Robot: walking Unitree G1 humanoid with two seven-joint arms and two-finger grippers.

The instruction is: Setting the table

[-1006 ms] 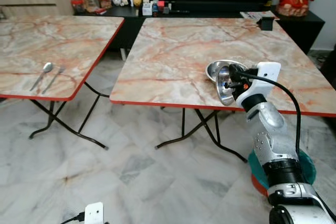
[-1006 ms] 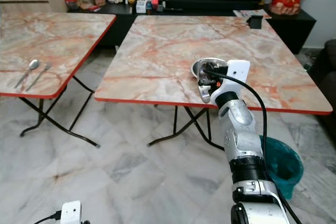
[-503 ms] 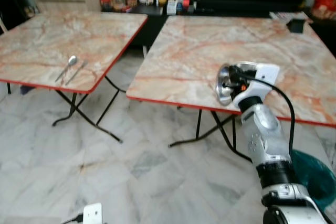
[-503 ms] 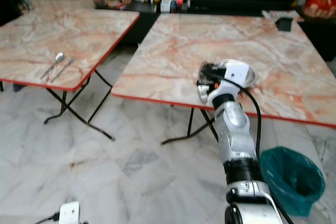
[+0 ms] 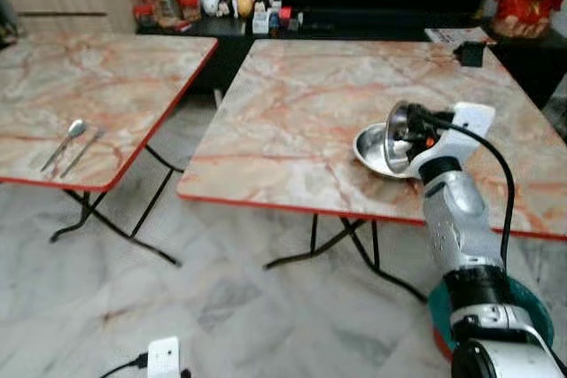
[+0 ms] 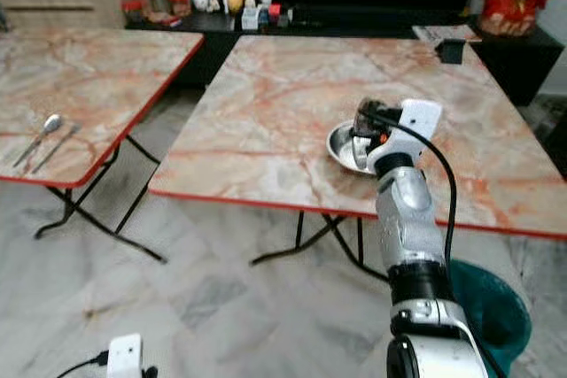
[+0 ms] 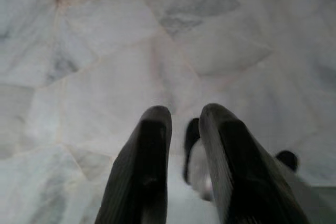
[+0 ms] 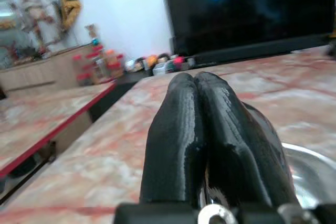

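At the left edge of the head view a silver spoon (image 5: 64,140) and fork (image 5: 83,150) lie side by side on the left marble-patterned folding table with a red rim (image 5: 115,86); low in the frame the idle left gripper (image 7: 181,145) hangs over the pale marble floor (image 7: 105,51), its fingers slightly apart. Right of centre, on the second marble-patterned table (image 5: 292,112), rests a shiny round steel bowl (image 5: 374,150), and just above it the right gripper (image 5: 409,127) pinches a second steel bowl (image 5: 397,125) by its rim, tilted on edge, its black fingers (image 8: 205,124) pressed together
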